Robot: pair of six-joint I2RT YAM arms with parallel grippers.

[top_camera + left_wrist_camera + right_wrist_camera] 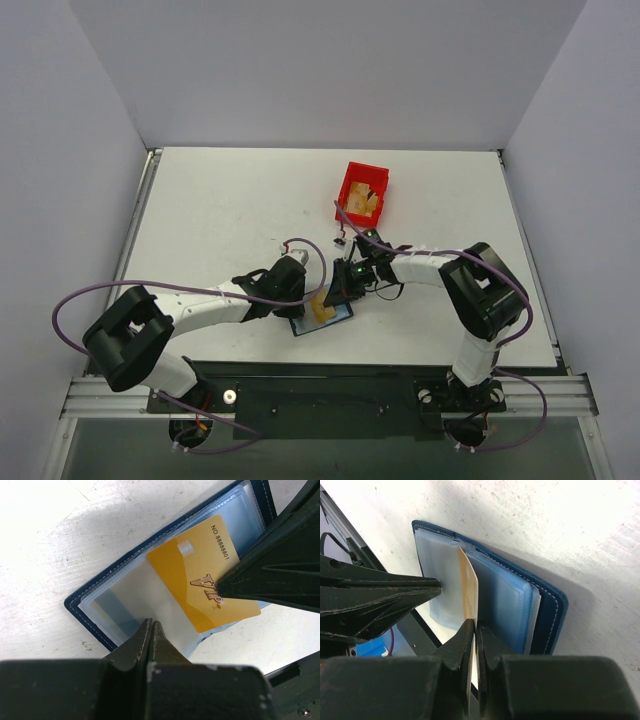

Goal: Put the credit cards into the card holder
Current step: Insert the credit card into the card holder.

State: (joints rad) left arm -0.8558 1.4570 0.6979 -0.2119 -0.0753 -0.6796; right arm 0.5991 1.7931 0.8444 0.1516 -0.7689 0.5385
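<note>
Closest to the lens, the left pincer (152, 626) had its black fingers pressed together with no gap, and their tips touched the clear sleeves (135, 595) of the open card holder (80, 607). Whether any film was pinched between them could not be told. Just ahead of those tips and to their right lay the gold card (200, 580), a glossy amber-yellow rectangle with rounded corners. It carried a raised "VIP" mark, the printed line "NO 8888801" along one long edge, and a small pale square near the far end. The right pincer (474, 627) was clamped narrowly on this card at its near edge. Seen from its own wrist, the card ran edge-on straight ahead from the tips and stood tilted up among the sleeves. Whether its far end was already inside a pocket could not be told. The card holder lay spread flat on the white, scratched tabletop (40, 555) directly under both pincers. It had a navy cover with pale stitching round the rim and a stack of shiny, light-blue transparent pockets inside. From above, the two pincers met over it, the left one on its left and the right one on its right. Well beyond the right pincer stood a red bin (350, 180) holding a second tan-gold card (366, 204), too small to read.
</note>
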